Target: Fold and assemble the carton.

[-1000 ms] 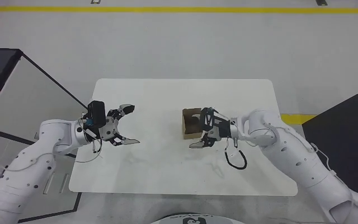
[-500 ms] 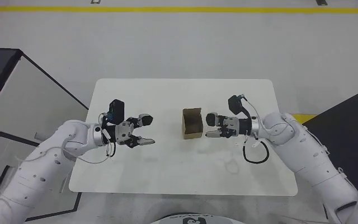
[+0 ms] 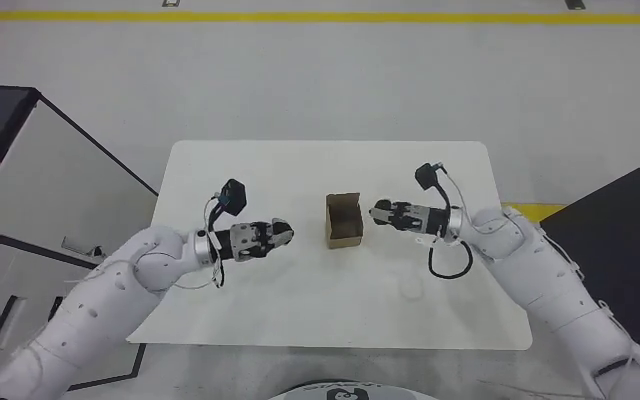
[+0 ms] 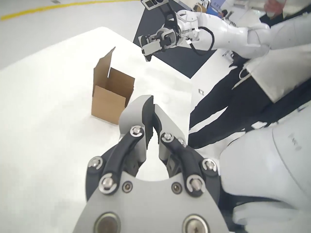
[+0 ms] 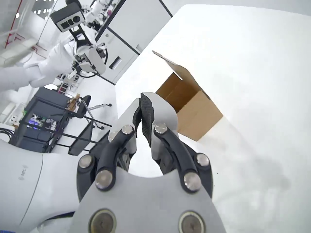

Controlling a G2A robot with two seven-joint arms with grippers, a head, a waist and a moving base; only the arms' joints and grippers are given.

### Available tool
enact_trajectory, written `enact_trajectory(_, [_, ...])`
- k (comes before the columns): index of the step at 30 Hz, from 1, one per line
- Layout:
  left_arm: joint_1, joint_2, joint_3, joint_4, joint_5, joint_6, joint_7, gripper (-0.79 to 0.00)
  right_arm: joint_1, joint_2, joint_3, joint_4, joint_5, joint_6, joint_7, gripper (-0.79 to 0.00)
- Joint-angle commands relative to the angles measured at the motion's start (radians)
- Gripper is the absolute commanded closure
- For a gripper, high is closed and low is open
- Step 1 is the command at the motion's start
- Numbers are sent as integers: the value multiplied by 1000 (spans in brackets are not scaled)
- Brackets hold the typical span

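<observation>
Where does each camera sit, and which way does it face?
Top view: above the arms, looking down on table, carton, left end effector and right end effector.
Left wrist view: on that wrist, past its shut end effector toward the carton, right one beyond.
Right wrist view: on that wrist, past its shut end effector toward the carton, left one beyond.
Shared: both wrist views face the carton from opposite sides.

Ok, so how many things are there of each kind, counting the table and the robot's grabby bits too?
Cardboard box: 1
End effectors: 2, the left end effector and the right end effector, one on each side of the box, not touching it
Table: 1
Total: 4
</observation>
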Motion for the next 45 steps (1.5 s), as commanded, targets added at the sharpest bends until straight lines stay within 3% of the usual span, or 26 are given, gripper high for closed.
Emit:
enact_trajectory(1, [-50, -21, 51, 15, -87, 45, -83, 0, 15, -7, -13, 28, 38, 26, 23, 0])
enact_trajectory(8, [-174, -93, 168, 147, -292, 120, -213, 0, 73, -39, -67, 121, 131, 65, 116, 0])
enact_trajectory(18, [-156, -104, 184, 161, -337, 130, -203, 0, 73, -44, -75, 105, 83, 84, 103, 0])
enact_trajectory(24, [-202, -176, 261, 273, -452, 87, -160, 0, 87, -68, -103, 148, 69, 84, 58, 0])
enact_trajectory(32, [-282, -266, 328, 433, -426, 84, -110, 0, 108, -93, -125, 216, 81, 38, 56, 0])
enact_trajectory(45, [-339, -376, 388, 603, -390, 70, -89, 0, 139, -131, -156, 279, 70, 24, 54, 0])
